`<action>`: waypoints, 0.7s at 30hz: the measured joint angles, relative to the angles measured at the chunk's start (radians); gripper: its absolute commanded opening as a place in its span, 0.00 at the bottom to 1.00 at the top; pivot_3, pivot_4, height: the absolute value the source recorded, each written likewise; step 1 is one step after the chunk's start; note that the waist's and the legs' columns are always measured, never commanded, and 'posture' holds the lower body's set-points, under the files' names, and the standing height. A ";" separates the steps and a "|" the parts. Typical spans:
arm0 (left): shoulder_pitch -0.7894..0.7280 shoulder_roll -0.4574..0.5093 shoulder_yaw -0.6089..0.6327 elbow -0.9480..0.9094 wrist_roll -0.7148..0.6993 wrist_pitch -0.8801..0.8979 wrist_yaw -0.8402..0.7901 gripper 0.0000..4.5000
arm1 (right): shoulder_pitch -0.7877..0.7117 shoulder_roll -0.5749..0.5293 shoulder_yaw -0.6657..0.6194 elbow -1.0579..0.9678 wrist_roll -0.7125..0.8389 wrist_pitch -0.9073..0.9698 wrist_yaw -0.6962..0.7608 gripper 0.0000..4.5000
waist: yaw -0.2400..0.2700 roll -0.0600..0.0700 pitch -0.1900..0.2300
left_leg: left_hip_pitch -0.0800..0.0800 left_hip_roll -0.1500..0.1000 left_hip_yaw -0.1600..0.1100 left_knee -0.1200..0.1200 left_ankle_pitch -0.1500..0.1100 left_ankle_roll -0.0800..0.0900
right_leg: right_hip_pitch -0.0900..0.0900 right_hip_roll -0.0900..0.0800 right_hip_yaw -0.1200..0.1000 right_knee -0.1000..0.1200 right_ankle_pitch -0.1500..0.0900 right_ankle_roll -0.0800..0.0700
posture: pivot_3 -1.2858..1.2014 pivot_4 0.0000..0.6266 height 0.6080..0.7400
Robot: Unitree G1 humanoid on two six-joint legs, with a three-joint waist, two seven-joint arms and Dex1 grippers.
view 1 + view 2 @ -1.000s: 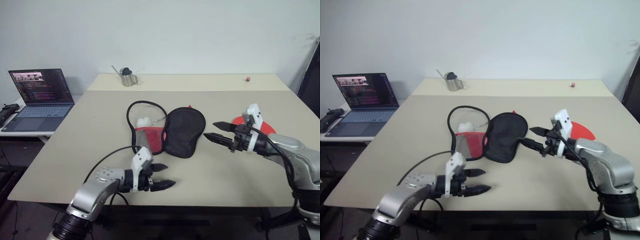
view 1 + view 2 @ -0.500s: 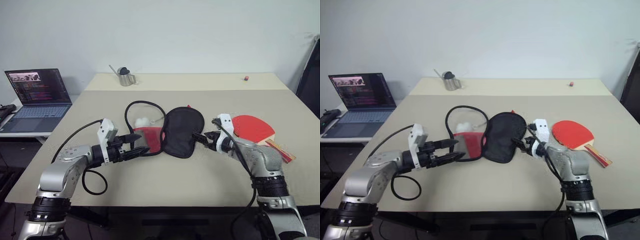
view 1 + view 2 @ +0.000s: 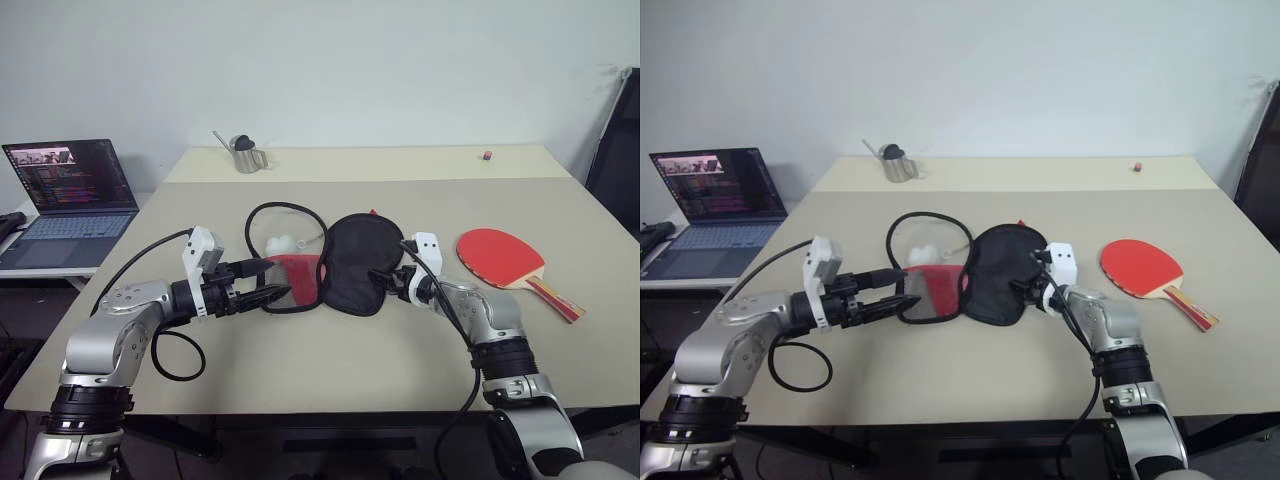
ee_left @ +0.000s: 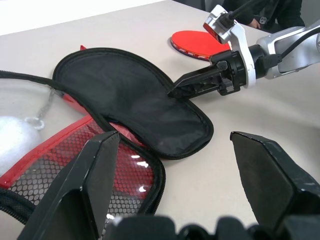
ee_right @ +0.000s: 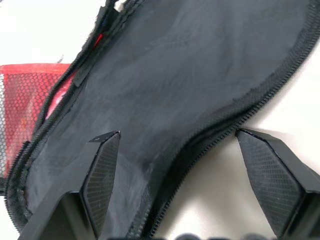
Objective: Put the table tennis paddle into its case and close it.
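Risk: open right gripper (image 3: 388,282) may drag the unzipped case (image 3: 362,262) left; left gripper (image 3: 266,282) open, empty.

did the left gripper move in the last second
Yes. The left gripper has risen from the near table edge and gone forward; open, it now sits at the red mesh half of the case, which lies where it lay.

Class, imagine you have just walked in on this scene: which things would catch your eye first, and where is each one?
The case lies unzipped and spread open in the middle of the table, black half beside red mesh half. Both open claws close in on it: the left claw at the mesh side, the right claw at the black flap's edge. The red table tennis paddle lies untouched further right.
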 measured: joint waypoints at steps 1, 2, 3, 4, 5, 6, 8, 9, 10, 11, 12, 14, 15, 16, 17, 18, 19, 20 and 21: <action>-0.004 0.000 0.000 0.004 0.000 0.000 0.000 0.85 | -0.003 0.011 0.001 0.008 -0.004 -0.007 0.001 0.89 | -0.001 0.000 0.000 | 0.000 0.000 0.000 0.000 0.000 0.000 | 0.000 0.000 0.000 0.000 0.000 0.000 | 0.52 0.24 1.00; -0.008 -0.001 0.000 0.010 0.001 0.000 0.001 0.85 | -0.007 0.017 0.004 0.016 -0.010 -0.015 0.002 0.89 | -0.001 0.000 0.000 | 0.000 0.000 0.000 0.000 0.000 0.000 | 0.000 0.000 0.000 0.000 0.000 0.000 | 0.52 0.24 1.00; -0.010 -0.001 0.000 0.011 0.002 0.000 0.001 0.85 | -0.011 0.019 0.007 0.022 -0.015 -0.019 0.003 0.89 | -0.002 0.000 0.000 | 0.000 0.000 0.000 0.000 0.000 0.000 | 0.000 0.000 0.000 0.000 0.000 0.000 | 0.52 0.24 1.00; -0.010 -0.001 0.000 0.012 0.003 -0.001 0.001 0.86 | -0.017 0.022 0.008 0.032 -0.026 -0.026 0.005 0.85 | -0.004 0.000 0.000 | 0.000 0.000 0.000 0.000 0.000 0.000 | 0.000 0.000 0.001 0.001 0.000 0.000 | 0.52 0.24 1.00; -0.011 -0.002 0.000 0.014 0.004 -0.001 0.001 0.87 | -0.021 0.025 0.008 0.040 -0.030 -0.032 0.005 0.80 | -0.004 0.000 0.000 | 0.000 0.000 0.000 0.000 0.000 0.000 | 0.000 0.000 0.001 0.001 0.000 0.000 | 0.52 0.24 1.00; -0.011 -0.002 0.000 0.015 0.005 -0.001 0.001 0.87 | -0.025 0.028 0.008 0.047 -0.031 -0.037 0.006 0.76 | -0.005 0.000 0.000 | 0.000 0.000 0.000 0.000 0.000 0.000 | -0.001 0.000 0.001 0.001 0.000 0.000 | 0.52 0.24 1.00; -0.011 -0.002 0.000 0.015 0.006 -0.002 0.001 0.87 | -0.026 0.038 0.008 0.055 -0.036 -0.045 0.005 0.60 | -0.005 0.000 0.000 | 0.000 0.000 0.000 0.000 0.000 0.000 | -0.001 0.000 0.001 0.002 0.000 0.000 | 0.52 0.24 1.00; -0.012 -0.003 0.000 0.015 0.006 -0.002 0.001 0.87 | -0.026 0.041 0.008 0.057 -0.039 -0.047 0.005 0.52 | -0.006 0.000 0.000 | 0.000 0.000 0.000 0.000 0.000 0.000 | -0.002 0.000 0.001 0.003 0.000 0.000 | 0.52 0.24 1.00; -0.014 -0.003 0.000 0.015 0.007 -0.003 0.001 0.87 | -0.026 0.042 0.008 0.058 -0.041 -0.047 0.006 0.44 | -0.006 0.000 0.000 | 0.000 0.000 0.001 0.000 0.000 0.000 | -0.002 0.000 0.001 0.004 0.000 0.000 | 0.52 0.24 1.00; -0.016 -0.003 0.000 0.015 0.007 -0.004 0.000 0.87 | -0.026 0.042 0.007 0.058 -0.041 -0.048 0.006 0.35 | -0.006 0.000 0.000 | -0.001 0.000 0.001 0.001 0.000 0.000 | -0.003 0.000 0.002 0.005 0.000 0.000 | 0.52 0.24 1.00; -0.017 -0.003 -0.001 0.015 0.008 -0.005 0.000 0.87 | -0.027 0.042 0.007 0.058 -0.041 -0.048 0.006 0.27 | -0.006 0.000 0.000 | -0.001 0.000 0.001 0.001 0.000 0.000 | -0.004 0.000 0.003 0.005 0.000 0.000 | 0.52 0.24 1.00; -0.019 -0.003 -0.008 0.015 0.011 -0.006 -0.005 0.87 | -0.027 0.042 0.005 0.058 -0.041 -0.046 0.005 0.11 | -0.006 0.000 0.000 | -0.001 0.000 0.003 0.001 0.000 0.000 | -0.007 0.000 0.005 0.008 0.000 -0.001 | 0.52 0.24 1.00; -0.021 -0.002 -0.017 0.015 0.013 -0.006 -0.008 0.87 | -0.027 0.042 0.002 0.058 -0.041 -0.042 0.003 0.04 | -0.006 0.000 0.000 | -0.002 0.000 0.004 0.001 0.000 0.000 | -0.008 0.000 0.006 0.009 0.000 -0.001 | 0.52 0.24 1.00; -0.025 -0.002 -0.029 0.015 0.019 -0.009 -0.012 0.87 | -0.027 0.042 -0.002 0.058 -0.040 -0.034 0.001 0.01 | -0.006 0.000 0.000 | -0.002 0.000 0.004 0.001 0.001 -0.001 | -0.009 0.000 0.007 0.010 0.000 -0.001 | 0.52 0.24 1.00; -0.028 -0.002 -0.040 0.015 0.029 -0.012 -0.015 0.87 | -0.026 0.041 -0.004 0.057 -0.039 -0.027 -0.001 0.01 | -0.006 0.000 0.000 | -0.002 0.000 0.005 0.001 0.001 -0.001 | -0.010 0.000 0.008 0.011 0.000 -0.001 | 0.52 0.24 1.00; -0.031 -0.002 -0.052 0.015 0.034 -0.018 -0.023 0.87 | -0.026 0.041 -0.006 0.055 -0.038 -0.017 -0.002 0.01 | -0.007 0.000 0.000 | -0.002 0.000 0.006 0.001 0.001 -0.001 | -0.010 0.000 0.009 0.011 0.000 -0.001 | 0.52 0.24 1.00; -0.034 -0.002 -0.064 0.015 0.037 -0.025 -0.033 0.87 | -0.026 0.041 -0.009 0.054 -0.037 -0.007 -0.003 0.01 | -0.008 0.000 0.000 | -0.002 0.000 0.007 0.001 0.001 -0.001 | -0.010 0.001 0.010 0.012 0.000 -0.001 | 0.52 0.24 1.00; -0.038 -0.002 -0.073 0.014 0.041 -0.028 -0.040 0.87 | -0.025 0.040 -0.012 0.051 -0.035 0.002 -0.002 0.01 | -0.009 0.000 0.000 | -0.002 0.000 0.007 0.001 0.001 -0.001 | -0.011 0.001 0.010 0.012 0.000 -0.001 | 0.52 0.24 1.00; -0.041 -0.002 -0.081 0.014 0.047 -0.030 -0.050 0.87 | -0.023 0.038 -0.015 0.045 -0.031 0.012 -0.002 0.01 | -0.009 0.000 0.000 | -0.001 0.000 0.008 0.001 0.001 -0.001 | -0.011 0.001 0.011 0.012 0.000 -0.001 | 0.52 0.24 1.00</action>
